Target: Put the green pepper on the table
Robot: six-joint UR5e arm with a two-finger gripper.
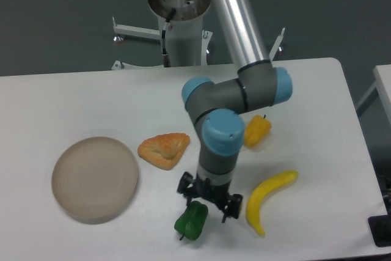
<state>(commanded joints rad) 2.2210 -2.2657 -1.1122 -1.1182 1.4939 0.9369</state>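
The green pepper (191,220) is small, glossy and dark green. It lies on the white table (317,90) near the front edge, right under my gripper (208,208). The gripper points down from the arm's wrist, with its black jaws spread. The right finger (231,207) stands apart from the pepper with a gap between them. The left finger is in view, just past the pepper's far end in the picture. The pepper looks to rest on the table, not gripped.
A yellow banana (269,201) lies just right of the gripper. A yellow-orange pepper (257,131) sits behind the arm's elbow. A croissant-like pastry (164,150) and a round beige plate (95,178) are to the left. The robot base stands at the back.
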